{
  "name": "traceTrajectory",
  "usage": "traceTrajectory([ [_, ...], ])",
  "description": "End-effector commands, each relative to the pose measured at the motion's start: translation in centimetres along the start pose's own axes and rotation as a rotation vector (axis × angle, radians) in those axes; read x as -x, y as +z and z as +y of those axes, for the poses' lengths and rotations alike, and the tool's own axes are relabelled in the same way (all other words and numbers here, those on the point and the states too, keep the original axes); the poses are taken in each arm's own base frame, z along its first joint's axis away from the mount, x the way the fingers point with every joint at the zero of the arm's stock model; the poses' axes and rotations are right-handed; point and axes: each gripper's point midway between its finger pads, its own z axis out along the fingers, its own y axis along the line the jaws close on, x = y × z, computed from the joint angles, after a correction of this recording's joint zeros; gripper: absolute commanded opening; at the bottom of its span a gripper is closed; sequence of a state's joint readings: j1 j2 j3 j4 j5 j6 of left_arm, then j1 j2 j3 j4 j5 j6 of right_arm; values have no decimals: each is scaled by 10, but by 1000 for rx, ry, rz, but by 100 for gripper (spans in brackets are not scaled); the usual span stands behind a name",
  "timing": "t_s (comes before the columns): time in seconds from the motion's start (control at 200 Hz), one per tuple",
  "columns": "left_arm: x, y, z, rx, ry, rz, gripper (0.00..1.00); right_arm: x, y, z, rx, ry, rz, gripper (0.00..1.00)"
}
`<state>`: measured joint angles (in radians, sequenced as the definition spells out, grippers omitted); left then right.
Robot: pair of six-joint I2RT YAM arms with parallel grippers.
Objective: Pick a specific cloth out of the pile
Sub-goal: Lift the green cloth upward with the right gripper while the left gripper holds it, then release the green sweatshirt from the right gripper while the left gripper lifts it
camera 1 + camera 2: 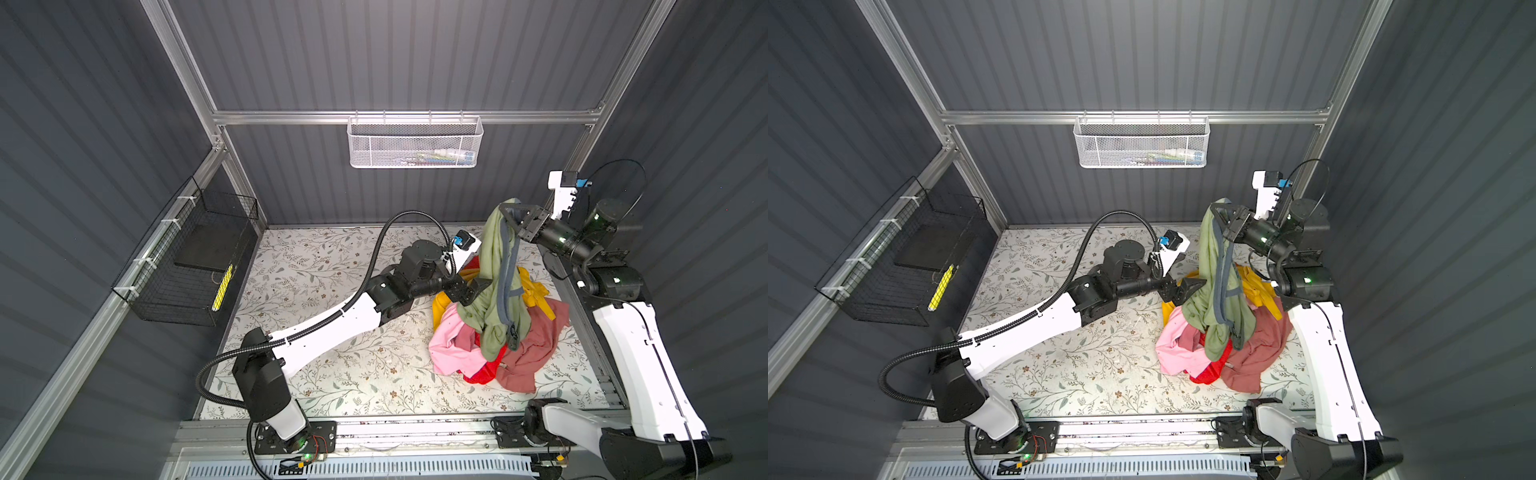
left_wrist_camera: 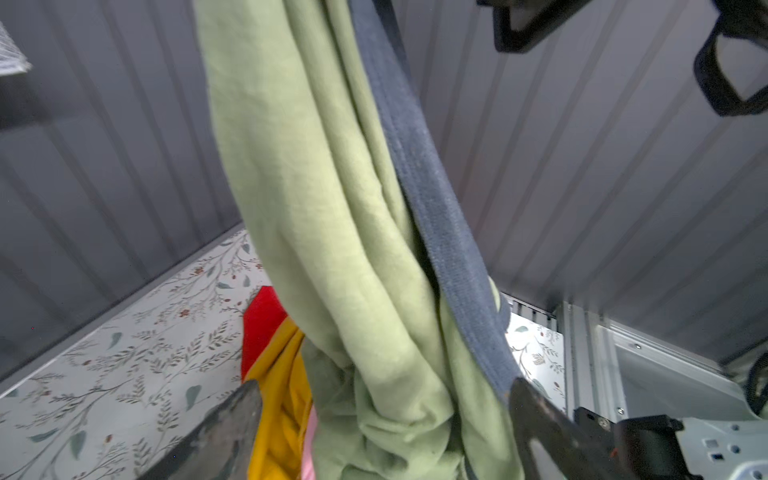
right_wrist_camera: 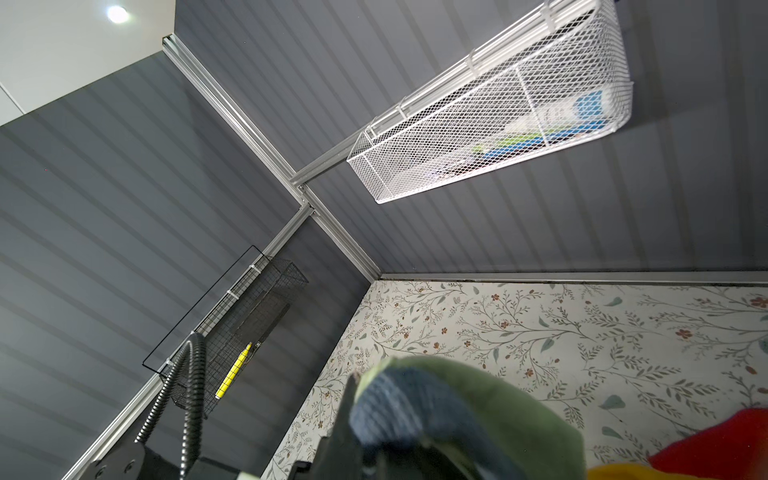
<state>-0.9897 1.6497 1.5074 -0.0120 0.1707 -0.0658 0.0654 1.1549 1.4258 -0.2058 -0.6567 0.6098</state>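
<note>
Hanging from the right gripper [image 1: 508, 210], the cloth [image 1: 492, 266] (sage green, grey-blue trim) drops as a long twisted column. Its lower end rests on the pile [image 1: 530, 353] at the right side of the floral table [image 1: 332, 374]. The right gripper is clamped on the cloth's top end, well above the pile. The left gripper [image 1: 477, 293] reaches in from the left at the cloth's lower half, jaws spread and gripping nothing. The pile shows yellow, pink, red and maroon. A white mesh basket [image 1: 415, 141] hangs on the back wall and a black wire basket [image 1: 187, 266] on the left wall, both well apart from the cloth.

Both top views show the same layout: cloth [image 1: 1208, 257] pinched at the top by the right gripper [image 1: 1219, 208], left gripper [image 1: 1192, 291] spread beside its lower part, pile [image 1: 1254, 357] underneath.

Left wrist: the cloth [image 2: 332, 208] fills the middle, hanging between the two widely set fingers [image 2: 232, 432]. The trim strip touches one finger, and nothing is squeezed. Yellow and red of the pile [image 2: 282, 395] sit just beside the cloth.

Right wrist: the cloth [image 3: 498, 399] is bunched right at the camera and blurred, green wrapped over blue trim, with one dark finger [image 3: 343, 419] against it. The table [image 3: 540, 324] lies beyond, with a corner of the pile [image 3: 715, 436].
</note>
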Motion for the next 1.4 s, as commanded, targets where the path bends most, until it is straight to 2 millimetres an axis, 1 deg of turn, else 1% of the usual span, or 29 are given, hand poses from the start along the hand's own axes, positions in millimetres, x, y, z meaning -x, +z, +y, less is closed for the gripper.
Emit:
traceTrajectory([
  [0.0, 8, 10, -16, -93, -51, -12, 93, 4, 5, -2, 2, -24, -27, 0],
  [0.12, 12, 20, -19, -129, -75, -34, 95, 0, 7, -8, -11, -11, -21, 0],
  [0.195, 12, 29, -22, -156, -90, -38, 97, -2, 7, -11, -22, -9, -18, 0],
  [0.225, 8, 36, -21, -159, -99, -28, 99, -3, 7, -12, -26, -10, -19, 0],
  [0.28, -1, 49, -14, -136, -120, 8, 99, -3, 7, -13, -30, -8, -18, 0],
  [0.365, -16, 67, 4, -47, -146, 63, 99, -2, 6, -12, -29, -7, -21, 0],
  [0.405, -18, 70, 12, -4, -149, 64, 98, -1, 5, -12, -37, -11, -26, 0],
  [0.465, -18, 73, 20, 36, -149, 51, 96, -1, 4, -15, -58, -15, -27, 0],
  [0.5, -16, 74, 26, 69, -147, 40, 92, -2, 3, -18, -73, -15, -25, 0],
  [0.57, -14, 73, 36, 123, -147, 25, 78, -7, 3, -26, -104, -8, -13, 0],
  [0.66, -13, 72, 44, 164, -139, 16, 54, -14, 4, -36, -134, 6, 3, 0],
  [0.751, -11, 69, 51, 186, -132, 12, 31, -22, 4, -52, -184, 25, 16, 0],
  [0.816, -6, 63, 57, 203, -134, 1, 13, -28, 3, -61, -220, 34, 26, 0],
  [0.841, -4, 60, 60, 209, -133, -6, 7, -30, 3, -65, -234, 37, 32, 0],
  [0.891, 2, 52, 66, 227, -134, -22, 0, -33, 2, -73, -262, 41, 40, 0],
  [0.991, 10, 39, 75, 255, -135, -53, 0, -38, -3, -87, -328, 37, 49, 4],
  [1.011, 12, 37, 76, 258, -136, -55, 0, -39, -4, -89, -338, 37, 51, 7],
  [1.061, 14, 33, 76, 259, -135, -59, 0, -40, -7, -94, -364, 38, 51, 21],
  [1.106, 16, 31, 76, 258, -132, -57, 0, -42, -9, -97, -380, 32, 51, 29],
  [1.141, 18, 29, 76, 259, -128, -60, 0, -42, -12, -100, -397, 27, 48, 38],
  [1.186, 22, 24, 78, 273, -121, -66, 0, -41, -15, -102, -416, 18, 36, 45],
  [1.226, 29, 17, 81, 285, -119, -81, 0, -42, -16, -102, -417, 9, 38, 52],
  [1.246, 33, 14, 82, 289, -120, -92, 0, -41, -19, -109, -453, 1, 25, 57],
  [1.281, 40, 8, 85, 292, -121, -108, 0, -43, -20, -114, -470, -1, 28, 65],
  [1.286, 41, 7, 85, 292, -121, -110, 0, -41, -23, -109, -465, -10, 15, 66],
  [1.301, 44, 5, 86, 294, -121, -118, 0, -40, -27, -106, -464, -19, 7, 69],
  [1.366, 56, -5, 89, 296, -120, -141, 0, -42, -30, -107, -475, -29, 7, 80],
  [1.396, 60, -9, 91, 300, -123, -148, 0, -44, -31, -108, -476, -32, 11, 82],
])
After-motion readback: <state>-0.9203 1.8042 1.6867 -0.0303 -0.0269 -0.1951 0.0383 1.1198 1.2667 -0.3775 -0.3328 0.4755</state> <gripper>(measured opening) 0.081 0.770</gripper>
